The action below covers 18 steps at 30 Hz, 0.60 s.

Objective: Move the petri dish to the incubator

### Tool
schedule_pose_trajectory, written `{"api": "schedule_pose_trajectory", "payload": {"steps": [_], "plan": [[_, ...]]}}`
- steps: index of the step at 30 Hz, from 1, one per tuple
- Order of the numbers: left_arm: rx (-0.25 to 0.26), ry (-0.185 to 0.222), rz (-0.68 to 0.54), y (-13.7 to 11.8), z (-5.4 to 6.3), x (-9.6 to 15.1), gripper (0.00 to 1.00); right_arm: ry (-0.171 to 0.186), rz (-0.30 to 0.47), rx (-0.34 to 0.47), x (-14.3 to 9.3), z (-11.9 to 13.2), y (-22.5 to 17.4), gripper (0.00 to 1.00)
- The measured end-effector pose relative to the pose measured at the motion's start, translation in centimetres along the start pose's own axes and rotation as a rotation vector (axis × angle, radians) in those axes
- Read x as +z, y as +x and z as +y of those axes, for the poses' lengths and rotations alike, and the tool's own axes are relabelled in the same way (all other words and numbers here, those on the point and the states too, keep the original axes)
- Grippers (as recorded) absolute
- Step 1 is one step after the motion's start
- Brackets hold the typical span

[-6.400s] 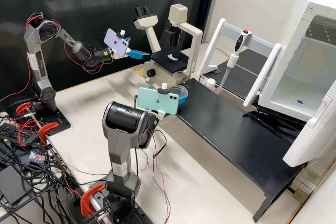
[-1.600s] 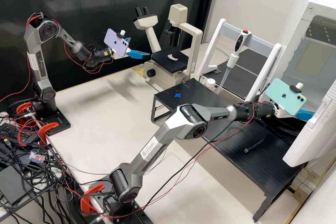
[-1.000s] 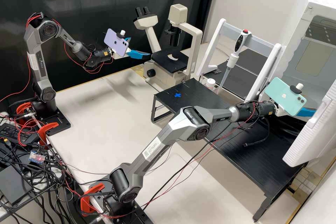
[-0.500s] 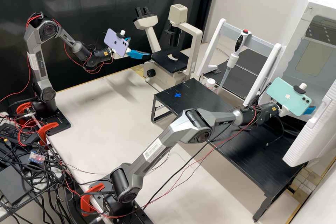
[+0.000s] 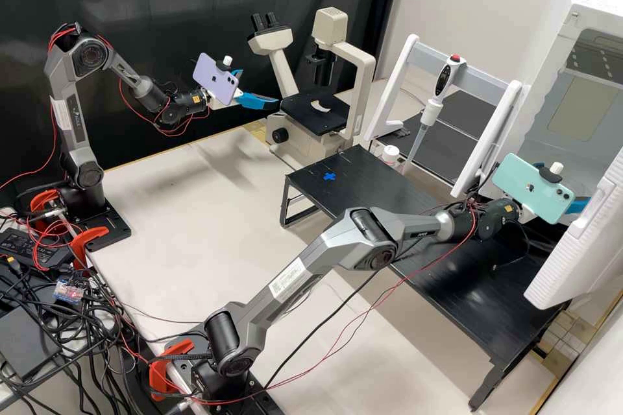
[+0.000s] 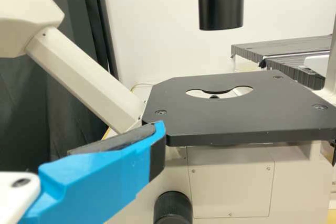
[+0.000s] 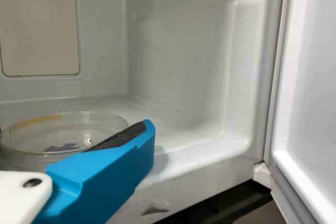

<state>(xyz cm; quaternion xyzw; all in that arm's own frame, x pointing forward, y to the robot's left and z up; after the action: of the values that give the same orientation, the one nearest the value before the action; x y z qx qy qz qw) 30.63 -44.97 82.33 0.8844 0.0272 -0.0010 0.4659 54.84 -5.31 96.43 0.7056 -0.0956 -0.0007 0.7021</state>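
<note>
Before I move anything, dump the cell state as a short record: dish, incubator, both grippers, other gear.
dish: petri dish, inside incubator, on its floor
marker: blue cross, seen through dish
door: incubator door, open
right_gripper: right gripper, at incubator opening, fingers apart; contact with dish can't be told
left_gripper: left gripper, by microscope, fingers apart, nothing held
platform: black platform, second blue cross on top
pipette: pipette, upright on white rack

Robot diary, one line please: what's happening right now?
petri dish: on incubator floor | right gripper: at incubator opening; grip unclear | incubator door: open | left gripper: open, near microscope
</note>
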Motion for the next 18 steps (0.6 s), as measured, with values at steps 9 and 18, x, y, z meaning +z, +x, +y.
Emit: {"api": "schedule_pose_trajectory", "payload": {"steps": [9,18], "plan": [[0.000,0.000,0.000,0.0,0.0,0.0,1.00,-0.006,0.006,0.045,2.0,0.2,-2.5,1.00],[0.000,0.000,0.000,0.0,0.0,0.0,1.00,-0.016,0.004,0.064,2.8,1.1,-6.9,1.00]]}}
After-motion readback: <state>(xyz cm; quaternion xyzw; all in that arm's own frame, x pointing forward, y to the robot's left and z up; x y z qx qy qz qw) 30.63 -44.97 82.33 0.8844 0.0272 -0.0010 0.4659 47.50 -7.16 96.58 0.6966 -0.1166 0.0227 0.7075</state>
